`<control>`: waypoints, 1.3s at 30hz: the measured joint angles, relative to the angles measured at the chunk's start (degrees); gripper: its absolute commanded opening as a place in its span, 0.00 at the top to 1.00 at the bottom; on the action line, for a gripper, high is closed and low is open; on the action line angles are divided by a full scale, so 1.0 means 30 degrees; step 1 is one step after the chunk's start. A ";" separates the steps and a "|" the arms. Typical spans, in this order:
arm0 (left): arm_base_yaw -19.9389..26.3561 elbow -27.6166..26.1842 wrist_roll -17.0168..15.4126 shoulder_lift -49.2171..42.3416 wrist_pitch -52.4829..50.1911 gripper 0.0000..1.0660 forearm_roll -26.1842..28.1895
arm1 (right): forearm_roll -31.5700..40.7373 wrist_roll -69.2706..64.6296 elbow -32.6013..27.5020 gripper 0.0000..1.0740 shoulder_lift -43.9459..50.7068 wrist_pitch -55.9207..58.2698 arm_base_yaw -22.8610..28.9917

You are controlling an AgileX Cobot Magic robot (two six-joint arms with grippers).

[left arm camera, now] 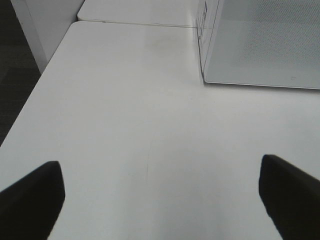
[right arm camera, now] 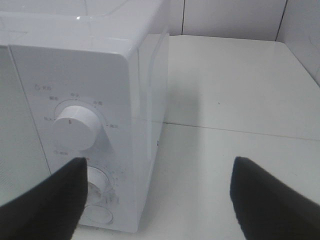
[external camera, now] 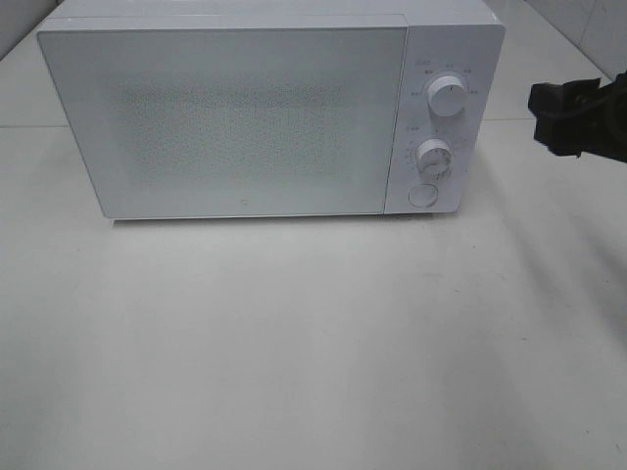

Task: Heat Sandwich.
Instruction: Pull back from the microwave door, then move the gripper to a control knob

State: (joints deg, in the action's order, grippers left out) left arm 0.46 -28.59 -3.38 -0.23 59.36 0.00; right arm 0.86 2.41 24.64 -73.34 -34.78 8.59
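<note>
The sandwich is not visible in any view. It may lie behind the frosted door [external camera: 235,117] of the microwave [external camera: 456,39], but the pictures cannot confirm this. The door is shut, and no plate or food stands on the table [external camera: 294,343].

The right gripper [right arm camera: 156,190] has its fingers well apart with nothing between them. It hangs near the microwave's control side: the upper knob [right arm camera: 75,126] is just ahead of it, and the lower knob [right arm camera: 97,184] is close beside one finger, though nothing is touched. The left gripper [left arm camera: 160,190] is spread to its widest and is also empty, with only bare table under it and the door's lower corner ahead and to one side.

If the sandwich is already inside, loading and closing are probably done, and what remains is turning the knobs, waiting, and taking it out. If it is not inside, the whole task remains.
</note>
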 measured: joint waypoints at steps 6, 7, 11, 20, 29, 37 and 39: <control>0.0000 0.0000 0.0000 0.0000 0.0000 0.05 0.0000 | 0.4603 0.3285 -0.1261 0.29 -0.2273 -0.4660 0.2922; 0.0000 0.0000 0.0000 0.0000 0.0000 0.05 0.0000 | 0.5157 0.3419 -0.1337 0.29 -0.2502 -0.5099 0.3323; 0.0000 0.0000 0.0000 0.0000 0.0000 0.05 0.0000 | 0.7219 0.3724 -0.1700 0.29 -0.3495 -0.6704 0.4622; 0.0000 0.0000 0.0000 0.0000 0.0000 0.05 0.0000 | 0.9817 0.3610 -0.1738 0.29 -0.5768 -0.9072 0.7277; 0.0000 0.0000 0.0000 0.0000 0.0000 0.05 0.0000 | 1.1268 0.2941 -0.1738 0.29 -0.7888 -1.1211 0.9206; 0.0000 0.0000 0.0000 0.0000 0.0000 0.05 0.0000 | 1.1440 0.2158 -0.1738 0.29 -0.8900 -1.1383 1.0084; 0.0000 0.0000 0.0000 0.0000 0.0000 0.05 0.0000 | 1.1746 0.2082 -0.1738 0.29 -0.8957 -1.1440 1.0103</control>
State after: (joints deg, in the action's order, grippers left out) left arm 0.46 -28.59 -3.38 -0.23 59.36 0.00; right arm 36.10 8.65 19.42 -100.21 -69.10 38.90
